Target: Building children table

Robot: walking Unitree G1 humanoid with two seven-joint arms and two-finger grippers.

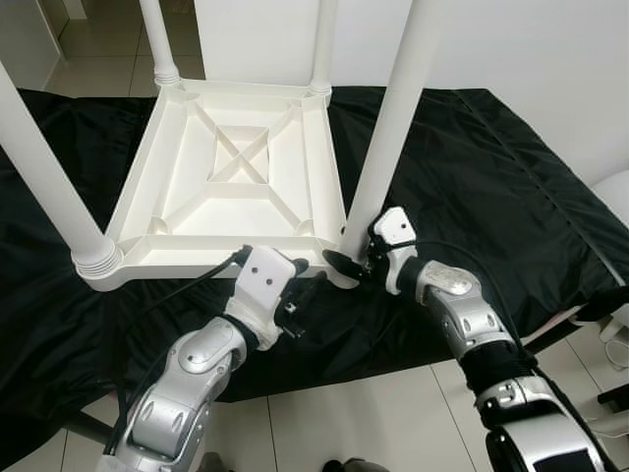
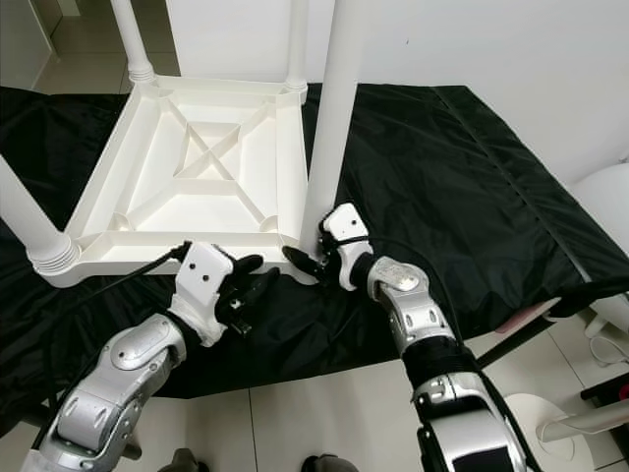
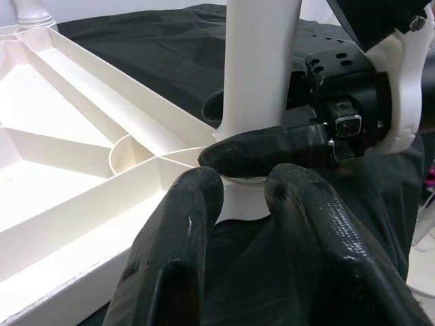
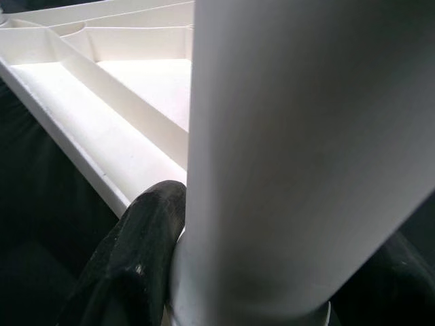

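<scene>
Tabletop (image 1: 231, 177) lies upside down on black cloth (image 1: 472, 167). Near-right leg (image 1: 388, 128) is clamped at its base by right gripper (image 1: 346, 264). Left gripper (image 1: 300, 285) sits alongside, fingers parted, holding nothing. Leg is best kept plumb while twisted — cross-threading is likely otherwise.

All four table legs (image 1: 393, 108) run past the top or left edge, their ends unseen.

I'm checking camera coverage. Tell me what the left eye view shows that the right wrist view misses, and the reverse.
Left eye view: the whole upturned tabletop on the black cloth, all four legs, and both arms, the left gripper near the table's edge. Right wrist view: a close look at a black finger pressed against the leg's base. Both show the near right leg held by the right gripper.
</scene>
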